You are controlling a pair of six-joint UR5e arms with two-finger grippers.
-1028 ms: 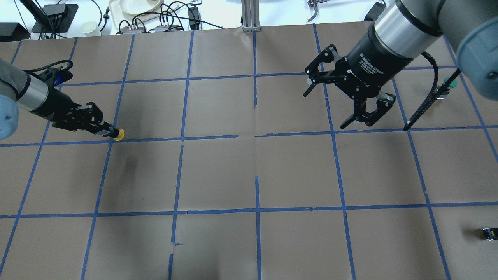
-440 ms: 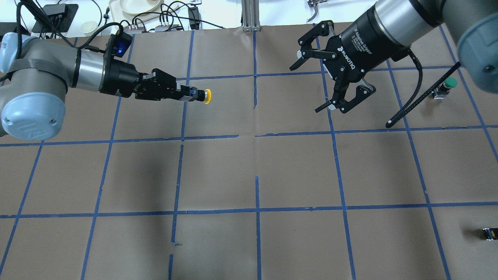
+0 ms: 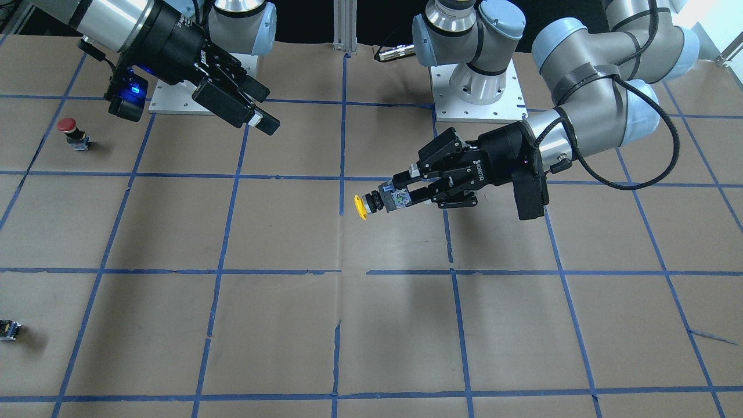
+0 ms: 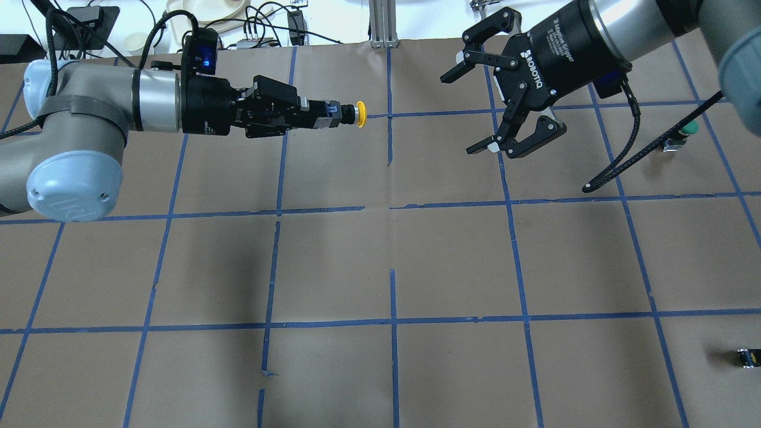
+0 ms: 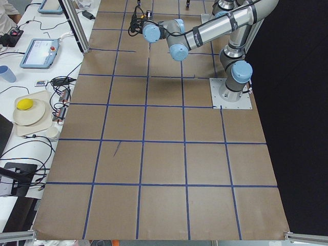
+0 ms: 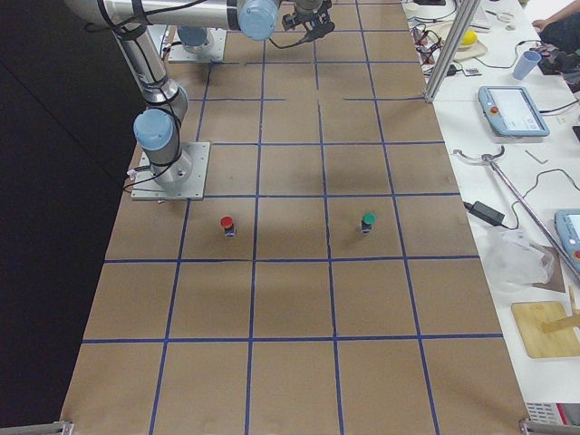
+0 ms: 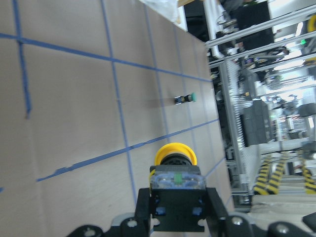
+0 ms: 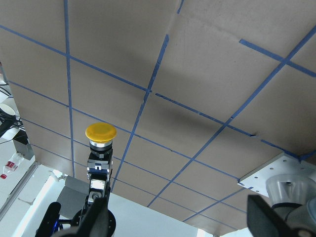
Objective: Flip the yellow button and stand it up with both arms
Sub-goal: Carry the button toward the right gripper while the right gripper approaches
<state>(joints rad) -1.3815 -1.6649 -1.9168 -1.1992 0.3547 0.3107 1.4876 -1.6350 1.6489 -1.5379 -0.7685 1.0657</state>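
Yellow button [image 4: 348,113] held clear of the surface [image 4: 392,249]. Left arm [image 4: 89,119] jaws pinch its base, cap poking past their tips. Right arm [image 4: 618,27] jaws spread wide, well apart, facing it. Probably staged for a handover.

Your blue-gridded brown table [image 6: 290,299] carries a red-capped button [image 6: 227,225] and a green-capped button [image 6: 368,221] mid-frame in the right-side view.

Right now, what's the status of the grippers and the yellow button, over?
Left gripper shut on yellow button, held in the air, cap toward right gripper. That one is open, apart from it. Green button far off, not in the way.
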